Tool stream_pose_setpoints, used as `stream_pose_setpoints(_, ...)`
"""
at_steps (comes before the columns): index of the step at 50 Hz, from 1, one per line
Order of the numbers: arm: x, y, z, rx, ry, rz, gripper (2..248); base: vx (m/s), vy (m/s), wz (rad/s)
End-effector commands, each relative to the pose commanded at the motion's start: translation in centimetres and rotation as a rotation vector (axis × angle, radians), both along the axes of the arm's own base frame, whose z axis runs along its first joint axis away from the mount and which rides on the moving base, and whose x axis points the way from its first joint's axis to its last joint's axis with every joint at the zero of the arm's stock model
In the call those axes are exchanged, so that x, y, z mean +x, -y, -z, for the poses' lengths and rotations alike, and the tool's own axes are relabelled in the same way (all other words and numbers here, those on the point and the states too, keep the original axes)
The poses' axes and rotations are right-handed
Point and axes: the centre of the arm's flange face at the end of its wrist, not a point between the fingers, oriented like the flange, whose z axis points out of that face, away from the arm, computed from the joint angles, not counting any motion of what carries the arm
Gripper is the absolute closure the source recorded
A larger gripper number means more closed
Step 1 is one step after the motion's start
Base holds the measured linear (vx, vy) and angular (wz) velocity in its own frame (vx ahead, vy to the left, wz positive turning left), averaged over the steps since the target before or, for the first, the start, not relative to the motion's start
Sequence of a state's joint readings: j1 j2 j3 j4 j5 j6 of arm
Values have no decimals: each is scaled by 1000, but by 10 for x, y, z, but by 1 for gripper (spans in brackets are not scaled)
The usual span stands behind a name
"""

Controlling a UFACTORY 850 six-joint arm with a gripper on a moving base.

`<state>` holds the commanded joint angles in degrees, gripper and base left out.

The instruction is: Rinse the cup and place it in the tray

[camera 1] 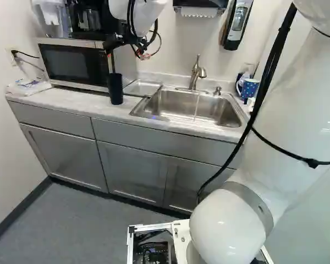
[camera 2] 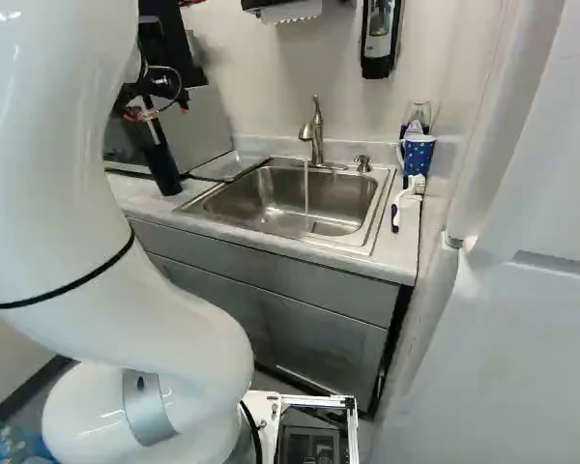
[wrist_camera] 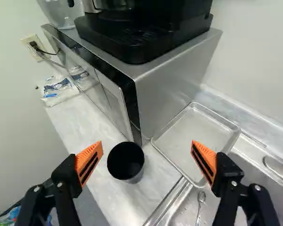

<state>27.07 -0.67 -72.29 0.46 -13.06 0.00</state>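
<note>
Nearest to us rises our white arm (camera 1: 297,93), its gripper (camera 1: 126,54) over the surface (camera 1: 71,99) left of the sink (camera 1: 173,102). We see its 2 jaws spread wide. The black cup (camera 1: 115,89) stands upright on the surface, left of the sink, ahead of the jaws and nearer 1 of them. Right of the sink we find a white-handled brush (camera 2: 406,196). Beside the sink's left side lies the metal tray (wrist_camera: 193,136); farther left is the microwave (camera 1: 74,63). Behind the sink basin, the faucet (camera 1: 196,74) runs a thin stream into it. At the sink's far right corner sits a blue dotted mug (camera 2: 418,155).
</note>
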Motion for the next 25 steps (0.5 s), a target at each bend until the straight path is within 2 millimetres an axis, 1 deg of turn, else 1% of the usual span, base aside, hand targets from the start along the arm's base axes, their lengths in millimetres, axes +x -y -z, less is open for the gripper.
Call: stream_pose_setpoints(25,-8,-6,24,6,12,-17,3,0,0,0)
